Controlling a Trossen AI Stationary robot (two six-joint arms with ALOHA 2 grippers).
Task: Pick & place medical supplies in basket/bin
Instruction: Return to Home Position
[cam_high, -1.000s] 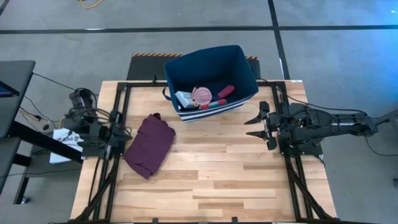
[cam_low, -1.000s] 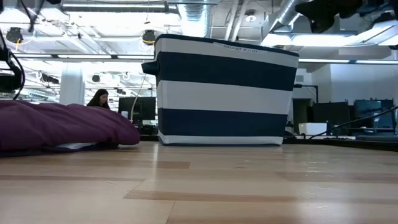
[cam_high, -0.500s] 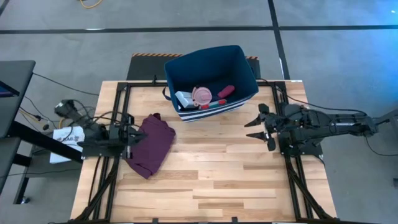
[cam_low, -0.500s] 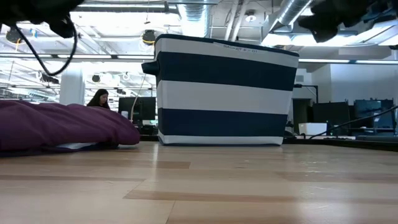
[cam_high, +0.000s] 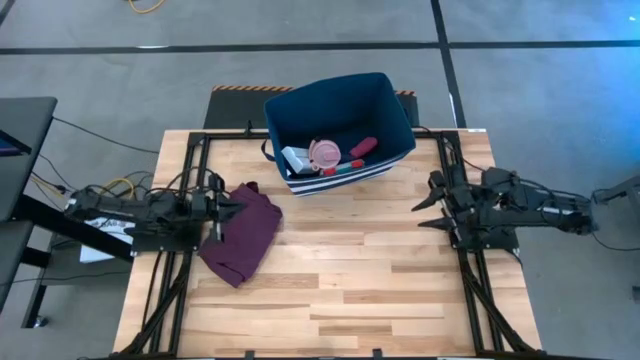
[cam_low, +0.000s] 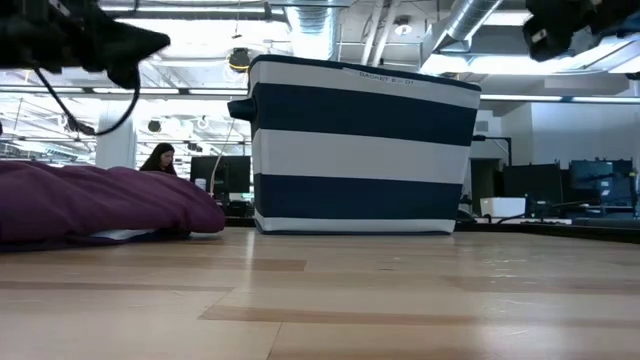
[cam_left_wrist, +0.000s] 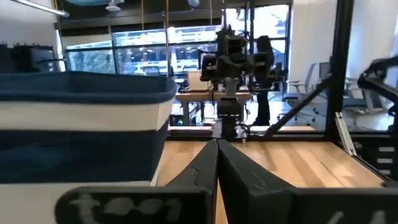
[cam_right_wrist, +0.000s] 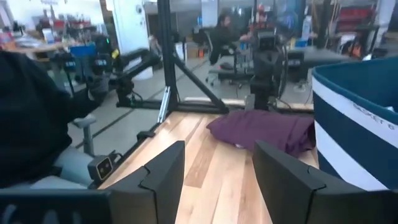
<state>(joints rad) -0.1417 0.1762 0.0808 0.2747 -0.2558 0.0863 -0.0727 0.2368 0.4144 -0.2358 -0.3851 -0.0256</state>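
Observation:
The dark-blue basket (cam_high: 340, 128) with white stripes (cam_low: 365, 145) stands at the table's far middle. In the high view it holds a pink round disc (cam_high: 325, 152), a white-teal box (cam_high: 295, 159), a reddish oblong (cam_high: 362, 148) and a teal-red piece (cam_high: 341, 170). No pill organizer strip shows. My left gripper (cam_high: 230, 211) hovers level over the left edge of the maroon cloth (cam_high: 242, 233); its fingers meet, shut (cam_left_wrist: 217, 144). My right gripper (cam_high: 428, 213) hangs open (cam_right_wrist: 217, 168) over the table's right part, pointing toward the table's left. Both are empty.
The maroon cloth (cam_low: 100, 205) lies bunched on the table's left half, between my left gripper and the basket. Bare wood spans the near half and the middle. Black frame rails (cam_high: 470, 290) run along both side edges. A person sits far off in the room behind.
My left arm has unfolded from the table's left edge and reached toward the right, bringing its gripper level over the cloth's left edge. My right gripper has drawn back a little toward the right edge. The cloth, the basket and its contents have stayed put.

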